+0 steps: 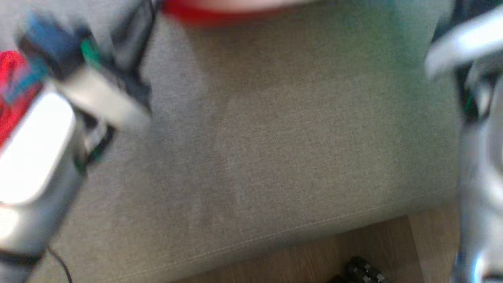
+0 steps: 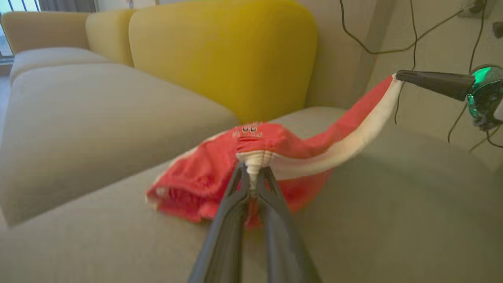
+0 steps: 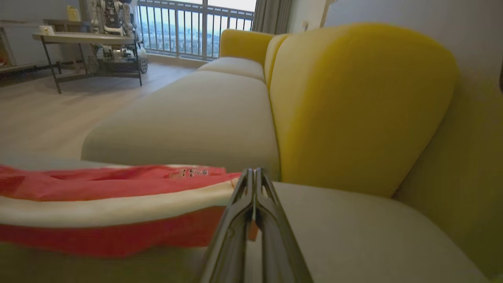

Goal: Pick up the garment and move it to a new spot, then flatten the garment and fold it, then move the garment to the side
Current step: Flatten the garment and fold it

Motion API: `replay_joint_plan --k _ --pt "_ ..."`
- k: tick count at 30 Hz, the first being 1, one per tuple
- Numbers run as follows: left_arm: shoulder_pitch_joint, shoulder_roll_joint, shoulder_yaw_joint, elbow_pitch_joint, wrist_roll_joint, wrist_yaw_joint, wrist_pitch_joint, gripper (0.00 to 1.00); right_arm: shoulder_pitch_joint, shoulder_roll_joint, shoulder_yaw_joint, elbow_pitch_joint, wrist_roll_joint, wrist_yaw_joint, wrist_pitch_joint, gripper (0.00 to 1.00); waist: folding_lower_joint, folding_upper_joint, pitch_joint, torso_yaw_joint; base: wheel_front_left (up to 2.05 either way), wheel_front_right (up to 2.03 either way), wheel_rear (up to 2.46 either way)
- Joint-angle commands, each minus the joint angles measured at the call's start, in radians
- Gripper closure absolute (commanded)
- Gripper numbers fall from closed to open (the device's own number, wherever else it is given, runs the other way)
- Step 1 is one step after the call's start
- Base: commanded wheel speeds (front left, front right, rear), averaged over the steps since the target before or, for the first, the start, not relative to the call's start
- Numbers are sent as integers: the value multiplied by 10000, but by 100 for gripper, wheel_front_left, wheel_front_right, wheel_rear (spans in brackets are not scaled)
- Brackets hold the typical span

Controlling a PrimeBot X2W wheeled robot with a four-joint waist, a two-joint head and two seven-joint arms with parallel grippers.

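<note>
Pinching the white band of the red garment (image 2: 196, 181), the left gripper (image 2: 253, 175) had its fingers squeezed tight on the cloth. The right gripper (image 3: 254, 175) was closed on the band's other end, so the band hung stretched between them above the grey sofa seat (image 2: 393, 220). The rest lay bunched on the seat by a yellow cushion (image 2: 224, 59). The head view was too blurry to show the fingers, and its edges cut the garment off.

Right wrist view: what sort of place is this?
Probably a home living room: a long grey sofa with yellow back cushions, a railed balcony window and a wood floor.
</note>
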Motion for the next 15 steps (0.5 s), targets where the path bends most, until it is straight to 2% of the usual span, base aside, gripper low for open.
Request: replay_joint_plan --k 1,2,3,9,15 --pt "629 382 658 -684 455 1 -50 100 1363 171 196 -1281 245 -4 536 100 1 0 -409 213 0 0 0" --pt "1213 331 715 -841 635 1 -50 100 2163 191 186 -1801 314 -4 789 100 1 0 -518 256 0 0 0" --pt "1213 331 715 -841 635 1 -50 100 2163 191 186 -1801 314 -4 789 100 1 0 -518 256 0 0 0" --pt "3762 -36 1070 -1674 1664 0 -50 100 6012 394 -209 -4396 661 -4 1788 100 1 0 -1205 475 0 0 0" --pt "5688 -250 1727 -2253 2184 0 -50 100 8314 542 -592 -5872 1089 -4 2497 100 1 0 -1959 471 0 0 0"
